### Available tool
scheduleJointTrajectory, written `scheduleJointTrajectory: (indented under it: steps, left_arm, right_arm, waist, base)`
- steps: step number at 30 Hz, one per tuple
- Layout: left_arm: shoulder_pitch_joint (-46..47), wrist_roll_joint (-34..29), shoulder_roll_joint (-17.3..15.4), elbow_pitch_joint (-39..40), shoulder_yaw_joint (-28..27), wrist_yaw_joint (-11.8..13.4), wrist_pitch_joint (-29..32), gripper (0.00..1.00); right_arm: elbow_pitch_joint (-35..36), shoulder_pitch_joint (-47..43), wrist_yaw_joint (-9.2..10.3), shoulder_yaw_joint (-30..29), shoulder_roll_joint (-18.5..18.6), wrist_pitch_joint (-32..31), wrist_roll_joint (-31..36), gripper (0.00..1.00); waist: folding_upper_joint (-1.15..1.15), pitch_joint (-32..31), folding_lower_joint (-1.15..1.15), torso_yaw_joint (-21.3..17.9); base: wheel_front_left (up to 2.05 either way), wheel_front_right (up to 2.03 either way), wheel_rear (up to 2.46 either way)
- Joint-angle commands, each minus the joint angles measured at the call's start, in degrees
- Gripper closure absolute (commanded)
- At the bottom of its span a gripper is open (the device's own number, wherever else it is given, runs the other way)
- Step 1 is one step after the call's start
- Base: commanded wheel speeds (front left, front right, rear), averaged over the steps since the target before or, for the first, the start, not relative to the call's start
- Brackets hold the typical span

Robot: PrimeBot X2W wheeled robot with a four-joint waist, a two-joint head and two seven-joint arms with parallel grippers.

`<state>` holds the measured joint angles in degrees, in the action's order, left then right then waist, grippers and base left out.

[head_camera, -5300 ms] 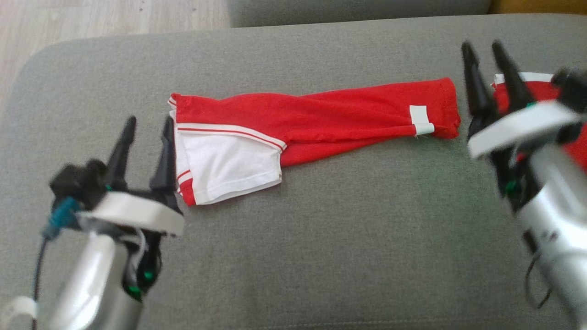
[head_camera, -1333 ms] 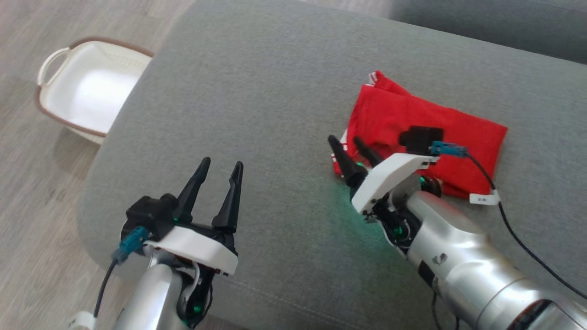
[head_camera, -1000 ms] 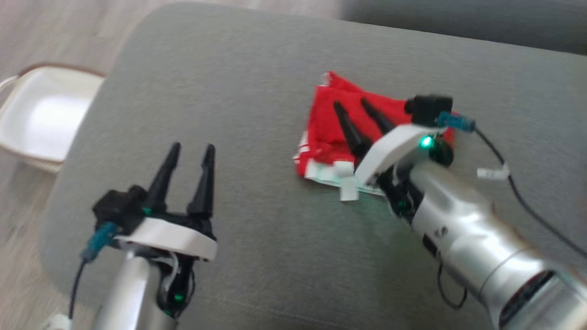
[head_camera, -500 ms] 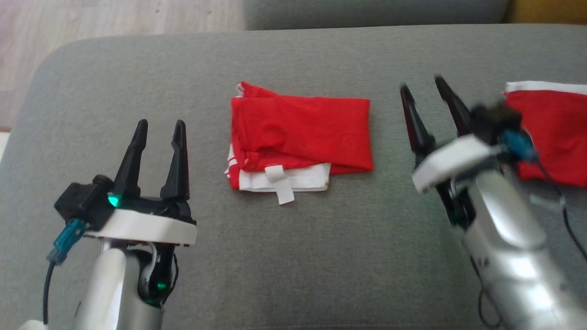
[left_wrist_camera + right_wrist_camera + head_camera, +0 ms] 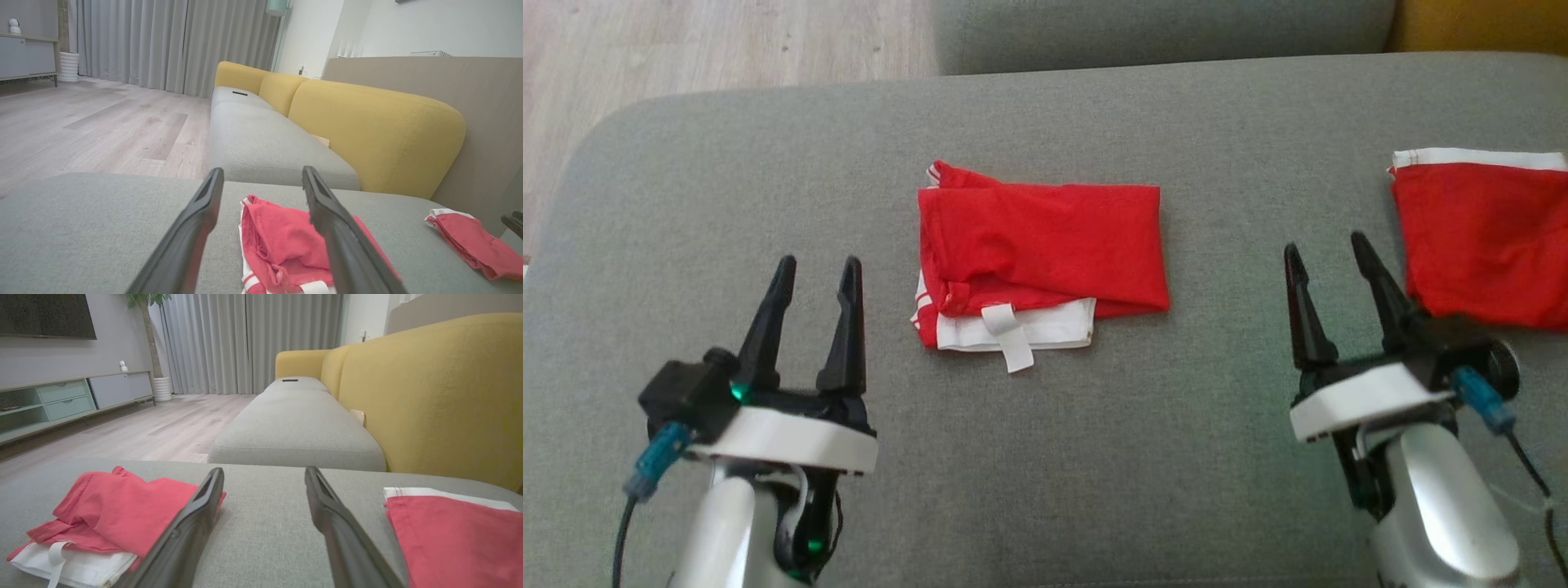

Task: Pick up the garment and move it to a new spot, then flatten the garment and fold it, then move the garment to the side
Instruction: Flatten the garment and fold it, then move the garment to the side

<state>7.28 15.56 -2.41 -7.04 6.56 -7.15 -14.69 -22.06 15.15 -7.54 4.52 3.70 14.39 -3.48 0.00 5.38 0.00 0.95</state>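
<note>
The garment (image 5: 1045, 245) lies in the middle of the cushion (image 5: 1045, 474), a little toward the far edge, as a compact red rectangle with a white layer and a loose white tag (image 5: 1011, 343) showing along its near side. Five seconds ago it was a long strip stretched across the cushion with a white sleeve spread at its left end, so the last fold has been made since then, and it looks reasonably square though the left end is a bit bunched. Half a second ago the right tool (image 5: 1324, 243) was blurred and farther up the cushion, between this piece and the second garment (image 5: 1486, 237) at the right edge. Now it is sharp and drawn back toward the near edge, its fingers spread wide and holding nothing. The left tool (image 5: 818, 263) sits toward the near left corner as it did then, equally wide open and empty, with the garment just beyond and to the right of its fingertips. Neither tool touches any cloth. I judge the flattening and folding done, which leaves only the move to the side. That likely means gripping through all the layers at one end, since a pinch on the top layer alone could pull the fold open, and the loose tag is a poor place to grab.
</note>
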Motion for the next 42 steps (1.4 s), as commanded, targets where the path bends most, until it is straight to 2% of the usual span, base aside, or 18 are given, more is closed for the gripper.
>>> scheduleJointTrajectory:
  steps: [1,15,23,29,36,42]
  left_arm:
    - [1.2,-0.6,-0.5,1.7,-1.8,-0.3,-0.3,0.0]
    - [1.4,-0.4,-0.5,1.9,-0.5,-0.3,-0.3,0.0]
    - [3.8,0.2,-0.5,2.1,1.7,-0.3,-0.3,0.0]
    - [5.7,1.3,-0.5,1.7,3.6,-0.3,-0.3,0.0]
    - [6.7,2.3,-0.5,1.0,5.0,-0.3,-0.3,0.0]
    - [6.8,2.7,-0.5,0.6,5.2,-0.3,-0.3,0.0]
  right_arm:
    - [2.7,0.5,0.05,1.1,-0.8,0.6,-0.5,0.0]
    - [4.0,-1.0,0.05,0.7,-0.8,0.6,-1.2,0.0]
    - [0.2,4.2,0.05,0.4,-0.8,-2.3,1.4,0.0]
    - [-4.8,9.7,0.05,1.8,-0.8,-7.5,-1.2,0.0]
    - [-14.3,14.9,0.05,1.2,-0.8,-14.7,-5.2,0.0]
    - [-21.4,17.9,0.05,2.3,-0.8,-17.5,-10.3,0.0]
  waist:
    - [0.0,-0.1,0.0,0.0]
    - [0.0,1.0,0.0,1.2]
    - [0.0,5.4,0.0,3.9]
    - [0.0,8.0,0.0,7.2]
    - [0.0,9.5,0.0,10.8]
    - [0.0,9.7,0.0,12.2]
  base:
    - [0.0,0.0,0.0]
    - [0.0,0.0,0.0]
    - [0.0,0.0,0.0]
    - [0.0,0.0,0.0]
    - [0.0,0.0,0.0]
    - [0.0,0.0,0.0]
